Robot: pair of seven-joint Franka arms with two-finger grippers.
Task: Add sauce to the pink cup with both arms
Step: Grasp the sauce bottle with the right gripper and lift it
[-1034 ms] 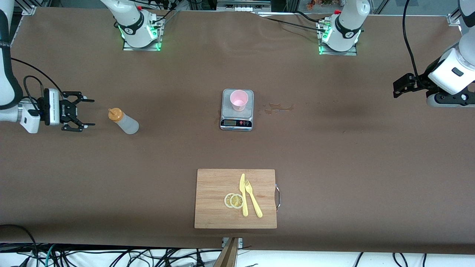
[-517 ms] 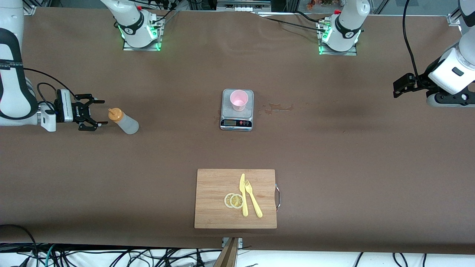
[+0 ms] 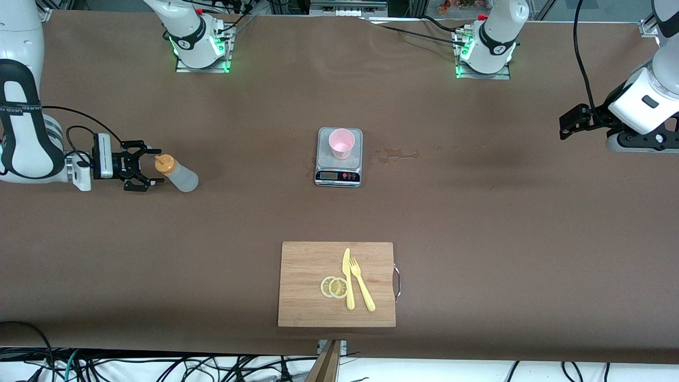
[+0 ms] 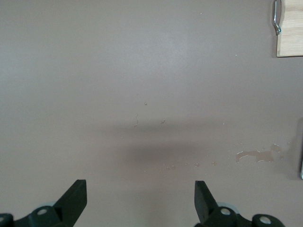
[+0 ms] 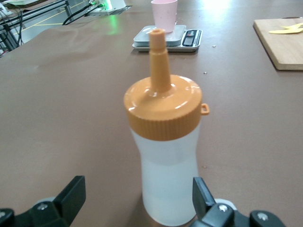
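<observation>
We see the right gripper (image 3: 150, 168) low at the right arm's end of the table, fingers apart on either side of the bottle (image 3: 176, 173), not clamped. The bottle is upright: whitish translucent body, orange nozzle cap, clear liquid low inside. The pink cup (image 3: 341, 143) sits on a grey scale (image 3: 339, 171) at mid-table, well apart from the bottle. A wet patch (image 3: 399, 154) lies beside the scale. A board (image 3: 307, 265) with knife (image 3: 347, 278), fork (image 3: 362, 284) and lemon slices (image 3: 334, 287) lies nearer the camera. The left gripper (image 3: 567, 125) waits, jaws apart, over bare brown table (image 3: 504, 223).
</observation>
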